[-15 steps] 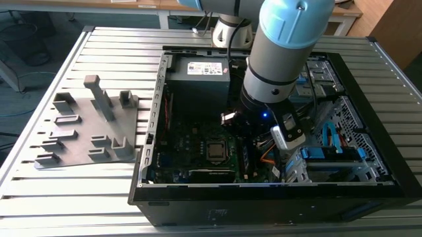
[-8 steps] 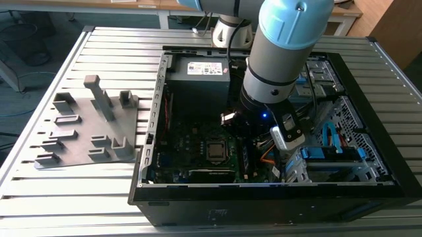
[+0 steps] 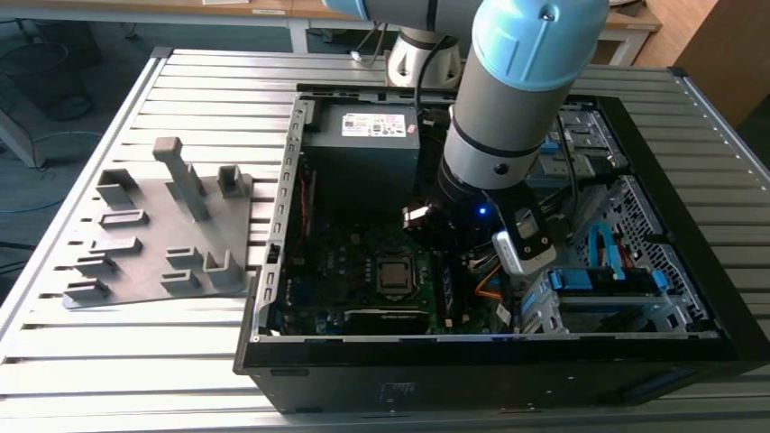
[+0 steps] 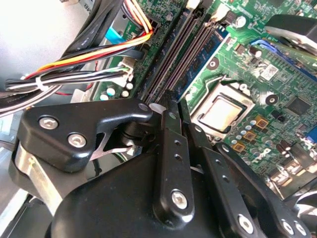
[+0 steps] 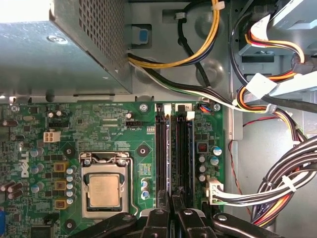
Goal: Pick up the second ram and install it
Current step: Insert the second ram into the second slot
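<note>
Fingers (image 5: 172,198) look pinched nearly together right over the memory slots (image 5: 173,148), just beside the CPU socket (image 5: 105,188). Can't tell if they're actually holding anything. The second ram (image 5: 167,148) seems to sit in the slot nearer the socket, though it's hard to say.

Motherboard (image 3: 361,271) partly behind arm (image 3: 517,108)
</note>
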Controlling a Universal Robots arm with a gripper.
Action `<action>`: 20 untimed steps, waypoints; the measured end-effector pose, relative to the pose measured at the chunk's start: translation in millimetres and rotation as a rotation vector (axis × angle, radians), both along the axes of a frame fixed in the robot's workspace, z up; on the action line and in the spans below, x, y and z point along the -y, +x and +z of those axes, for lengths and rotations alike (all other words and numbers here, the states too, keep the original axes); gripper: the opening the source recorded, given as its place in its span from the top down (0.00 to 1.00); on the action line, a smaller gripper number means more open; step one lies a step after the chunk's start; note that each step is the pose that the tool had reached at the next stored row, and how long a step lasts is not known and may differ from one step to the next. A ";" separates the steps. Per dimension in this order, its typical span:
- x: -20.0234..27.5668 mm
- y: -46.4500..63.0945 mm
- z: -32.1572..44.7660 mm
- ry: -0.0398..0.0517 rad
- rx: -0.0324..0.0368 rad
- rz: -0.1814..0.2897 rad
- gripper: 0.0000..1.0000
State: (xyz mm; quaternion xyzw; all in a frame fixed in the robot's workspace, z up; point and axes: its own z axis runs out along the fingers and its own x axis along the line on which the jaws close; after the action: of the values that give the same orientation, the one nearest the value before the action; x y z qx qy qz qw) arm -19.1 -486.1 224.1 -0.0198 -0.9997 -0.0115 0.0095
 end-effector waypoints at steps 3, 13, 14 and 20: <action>-0.1 0.0 -0.9 -0.0009 0.0000 0.000 0.86; -3.7 0.0 -4.1 -0.0022 0.0000 0.005 0.86; -3.9 0.0 -4.2 -0.0021 0.0000 0.006 0.86; -3.9 0.0 -4.3 -0.0022 -0.0001 0.007 0.86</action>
State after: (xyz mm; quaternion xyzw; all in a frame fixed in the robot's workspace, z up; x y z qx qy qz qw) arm -19.1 -482.2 219.8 -0.0164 -0.9998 -0.0103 0.0096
